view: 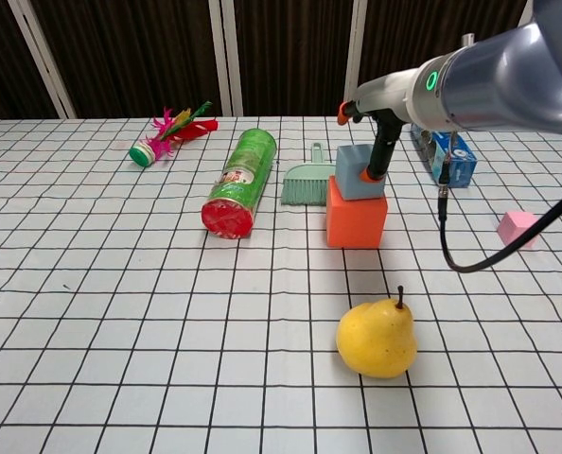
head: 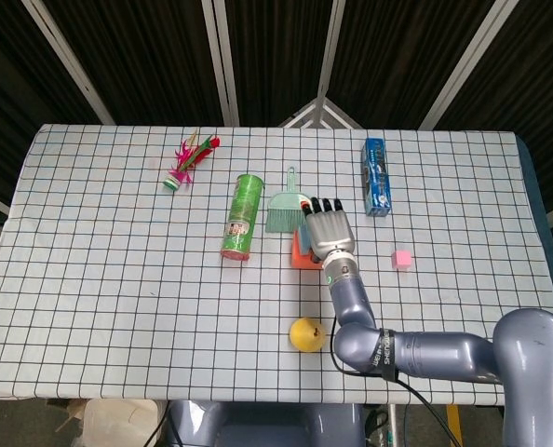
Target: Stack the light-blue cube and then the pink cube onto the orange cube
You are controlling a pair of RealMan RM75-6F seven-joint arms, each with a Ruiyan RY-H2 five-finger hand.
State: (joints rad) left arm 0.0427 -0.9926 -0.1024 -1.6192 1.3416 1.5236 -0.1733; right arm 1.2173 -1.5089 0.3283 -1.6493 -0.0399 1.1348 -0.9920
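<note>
One hand: my right hand (head: 327, 226) is open at the light-blue cube (view: 358, 178)
Stack: light-blue cube sits atop the orange cube (view: 355, 218)
Pink cube (view: 517, 228): apart, on the table (view: 120, 312)

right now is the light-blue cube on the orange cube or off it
On. In the chest view the light-blue cube sits on top of the orange cube, with the right hand at it.

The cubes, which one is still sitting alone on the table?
The pink cube, off by itself on the tablecloth. The light-blue cube already sits on the orange cube, under the right robot hand.
</note>
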